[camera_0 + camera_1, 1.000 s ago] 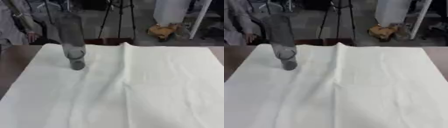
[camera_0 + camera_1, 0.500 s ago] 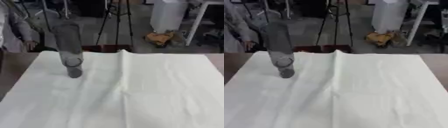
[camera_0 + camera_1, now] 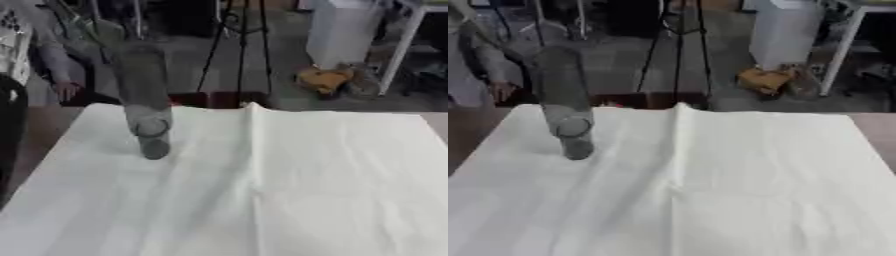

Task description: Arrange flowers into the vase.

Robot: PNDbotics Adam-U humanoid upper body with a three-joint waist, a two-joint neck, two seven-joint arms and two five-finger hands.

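Note:
A tall clear glass vase [image 3: 146, 100] stands upright on the white cloth [image 3: 262, 190] at the table's far left. It looks grey and see-through, with a thick round base. No flowers show in either view. Only my left hand shows, at the left edge of the left eye view.
The cloth has a raised fold [image 3: 254, 130] running from the far edge towards me. My dark left hand fills the left edge of the left eye view. Behind the table are a tripod [image 3: 236, 45], a white cabinet [image 3: 350, 30] and a seated person at the far left.
The whole picture has shifted downward over the second, so the camera has tilted up. The vase and cloth keep their places on the table.

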